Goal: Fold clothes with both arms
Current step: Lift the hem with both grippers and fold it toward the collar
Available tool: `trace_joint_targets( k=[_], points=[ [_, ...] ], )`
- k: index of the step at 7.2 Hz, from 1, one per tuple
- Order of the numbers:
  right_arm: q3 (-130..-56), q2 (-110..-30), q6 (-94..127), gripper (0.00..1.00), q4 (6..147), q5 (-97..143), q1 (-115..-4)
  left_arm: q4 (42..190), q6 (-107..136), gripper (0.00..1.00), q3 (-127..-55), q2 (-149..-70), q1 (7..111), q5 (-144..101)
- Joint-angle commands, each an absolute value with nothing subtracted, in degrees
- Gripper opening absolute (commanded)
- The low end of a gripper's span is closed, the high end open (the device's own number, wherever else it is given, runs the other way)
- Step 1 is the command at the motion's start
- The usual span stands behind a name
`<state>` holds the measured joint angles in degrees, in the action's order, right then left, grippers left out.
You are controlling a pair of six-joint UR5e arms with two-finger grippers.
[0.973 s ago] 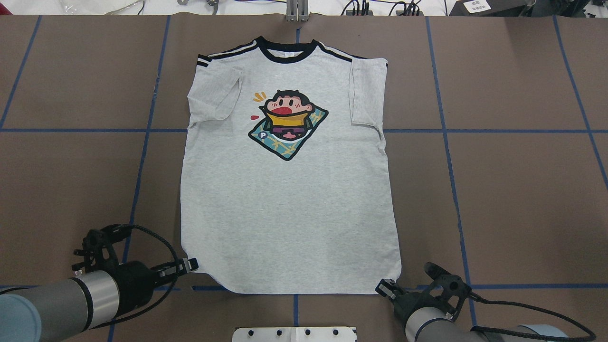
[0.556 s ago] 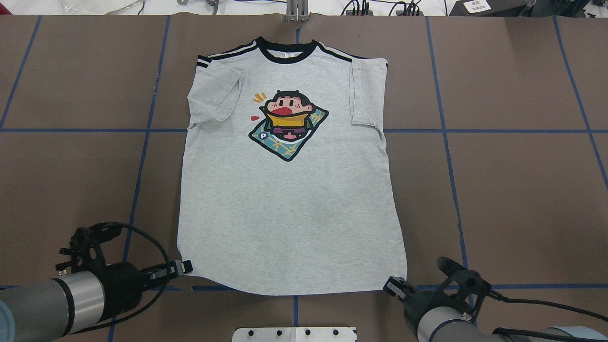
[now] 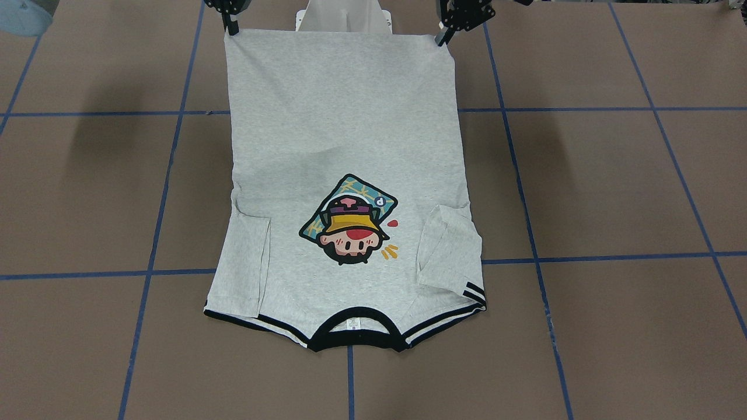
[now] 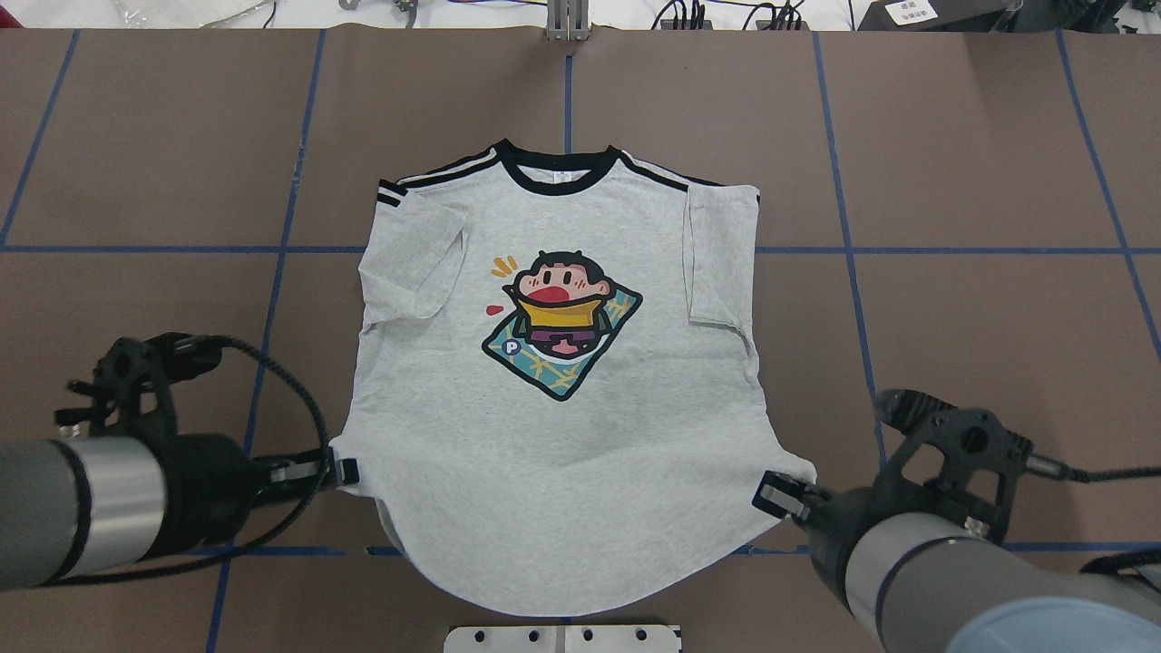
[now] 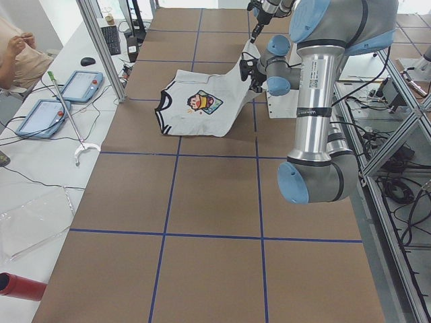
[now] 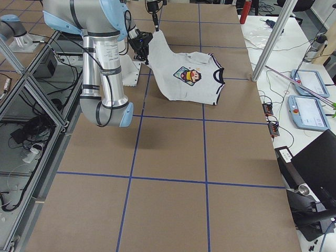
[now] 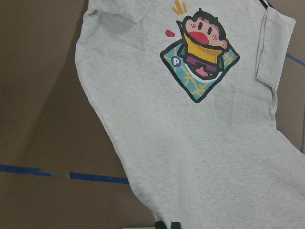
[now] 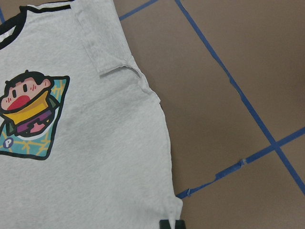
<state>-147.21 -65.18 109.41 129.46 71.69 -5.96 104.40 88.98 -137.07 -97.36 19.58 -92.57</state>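
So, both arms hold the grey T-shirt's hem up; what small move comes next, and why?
Probably carry both corners forward toward the black collar. The left fingers and right fingers each pinch a hem corner of the light grey cartoon-print T-shirt; the hem is raised, the collar end lies flat.

Brown table (image 4: 998,136) w/ blue tape grid (image 4: 952,249); red cyl. (image 5: 19,286) alongside

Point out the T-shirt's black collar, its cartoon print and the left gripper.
black collar (image 4: 559,188): overhead view, front band.
cartoon print (image 4: 562,313): overhead view, the figure's middle.
left gripper (image 4: 348,472): overhead view, between jaws pinching the T-shirt (image 4: 562,453).
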Motion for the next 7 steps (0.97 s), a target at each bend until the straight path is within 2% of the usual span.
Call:
trace_joint_targets(
  k=[1, 3, 5, 7],
  points=[
    [-133.5, -64.2, 99.3, 0.0, 116.6, 76.9, -19.7, 104.8, 79.8, 0.0, -117.5, -110.2, 31.2, -92.9],
    [-119.2, -64.0, 92.2, 0.0, 101.7, 80.0, -30.2, 107.2, 72.8, 0.0, -110.1, -113.8, 39.5, -93.2],
    [-110.4, -60.9, 89.1, 0.0, 98.1, 80.0, -34.7, 112.7, 72.2, 0.0, -100.0, -118.2, 42.1, -93.1],
    [-100.3, -56.7, 88.9, 0.0, 92.4, 79.9, -36.4, 120.6, 72.2, 0.0, -86.6, -122.9, 42.4, -92.8]
  ],
)
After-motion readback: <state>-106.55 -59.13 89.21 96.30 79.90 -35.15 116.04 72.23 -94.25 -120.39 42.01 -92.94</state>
